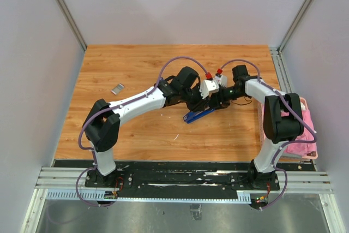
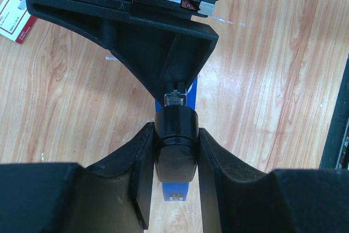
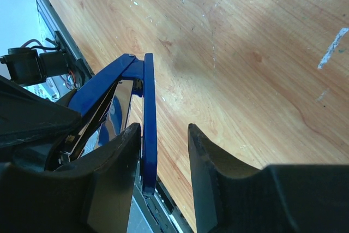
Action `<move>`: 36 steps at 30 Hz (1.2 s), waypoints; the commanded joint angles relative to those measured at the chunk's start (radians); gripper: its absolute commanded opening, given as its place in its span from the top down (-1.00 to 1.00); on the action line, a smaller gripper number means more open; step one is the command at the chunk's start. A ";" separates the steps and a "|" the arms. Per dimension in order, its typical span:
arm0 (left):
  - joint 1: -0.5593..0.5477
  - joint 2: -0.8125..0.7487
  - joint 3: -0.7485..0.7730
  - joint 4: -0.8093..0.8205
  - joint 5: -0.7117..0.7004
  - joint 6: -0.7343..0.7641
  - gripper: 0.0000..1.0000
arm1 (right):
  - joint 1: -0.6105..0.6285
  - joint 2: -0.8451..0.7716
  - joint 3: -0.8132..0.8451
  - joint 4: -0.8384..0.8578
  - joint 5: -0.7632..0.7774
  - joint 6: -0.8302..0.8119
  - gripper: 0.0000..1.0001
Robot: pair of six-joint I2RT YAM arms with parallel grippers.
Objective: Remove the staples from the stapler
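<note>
One stapler [image 1: 197,115] up, one strip of staples down, plus one box [image 2: 13,17], one cloth [image 1: 303,145].

A blue stapler [image 1: 199,114] is held hinged open near the desk's centre, a silvery staple strip [image 1: 117,88] lying toward the left edge.

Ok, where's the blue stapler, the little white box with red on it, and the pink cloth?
stapler [image 1: 197,115]: top view, on its blue base.
white box [image 2: 11,17]: left wrist view, on its printed face.
pink cloth [image 1: 300,148]: top view, on its near part.
</note>
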 commanded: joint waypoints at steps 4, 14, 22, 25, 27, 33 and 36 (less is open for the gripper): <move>-0.009 -0.015 0.017 0.037 0.006 0.015 1.00 | -0.054 -0.019 0.023 -0.037 -0.028 -0.029 0.17; -0.009 -0.018 0.015 0.041 0.008 0.013 1.00 | -0.119 0.014 0.030 -0.059 -0.107 -0.037 0.16; -0.009 -0.016 0.011 0.044 -0.011 0.013 1.00 | -0.157 0.006 0.037 -0.074 -0.091 -0.035 0.17; -0.009 -0.012 0.011 0.046 -0.024 0.013 1.00 | -0.182 -0.011 0.035 -0.073 -0.084 -0.026 0.17; -0.009 -0.009 0.010 0.047 -0.027 0.014 1.00 | -0.197 -0.028 0.033 -0.067 -0.087 -0.014 0.16; -0.009 -0.003 0.013 0.046 -0.028 0.014 1.00 | -0.203 -0.109 -0.013 0.005 -0.183 0.049 0.16; -0.010 0.000 0.020 0.040 -0.031 0.014 1.00 | -0.182 -0.137 -0.032 0.034 -0.206 0.067 0.11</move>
